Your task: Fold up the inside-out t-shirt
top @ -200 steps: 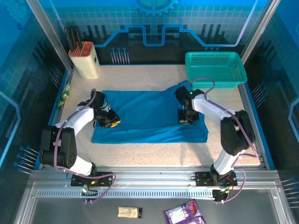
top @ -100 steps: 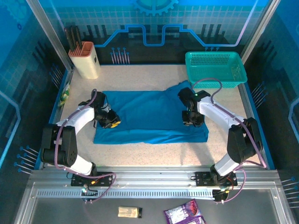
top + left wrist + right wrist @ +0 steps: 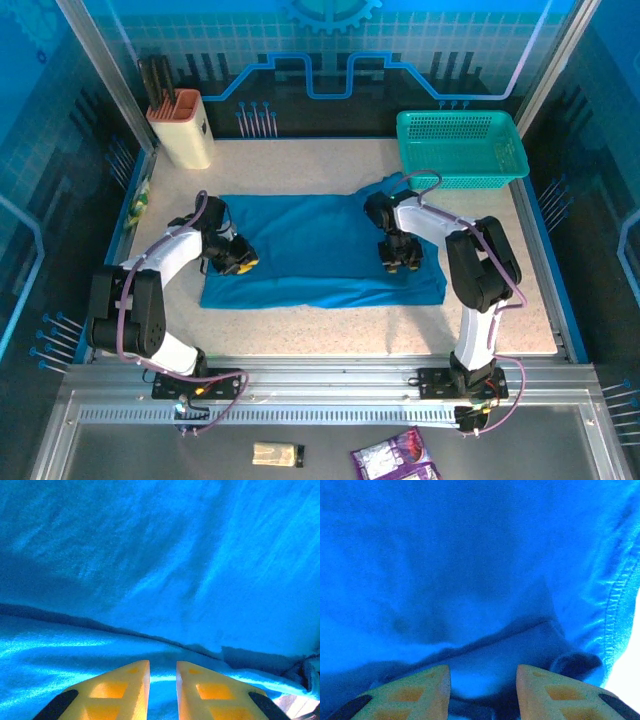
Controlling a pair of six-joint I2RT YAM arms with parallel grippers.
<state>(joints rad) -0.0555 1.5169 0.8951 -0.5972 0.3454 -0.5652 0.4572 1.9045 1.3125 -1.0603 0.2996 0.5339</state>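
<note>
The inside-out t-shirt (image 3: 320, 250) lies flat across the middle of the table, a wide blue rectangle with a sleeve bump at its upper right. My left gripper (image 3: 240, 262) rests low on its left part. In the left wrist view its yellow fingers (image 3: 130, 685) stand close together with a ridge of the t-shirt (image 3: 150, 555) just beyond their tips at the left gripper (image 3: 162, 667). My right gripper (image 3: 398, 262) sits over the shirt's right part. There the right gripper (image 3: 483, 672) is open, its jaws well apart above a loose fold of t-shirt (image 3: 470, 555); a stitched hem runs at the right.
A teal mesh basket (image 3: 460, 148) stands at the back right, close to the shirt's sleeve. A beige holder with dark handles (image 3: 182, 128) stands at the back left. Bare speckled table (image 3: 330, 335) stretches in front of the shirt.
My right gripper has opened from shut and let go of the cloth, and its arm has swung its elbow inward. The left gripper has stayed put.
</note>
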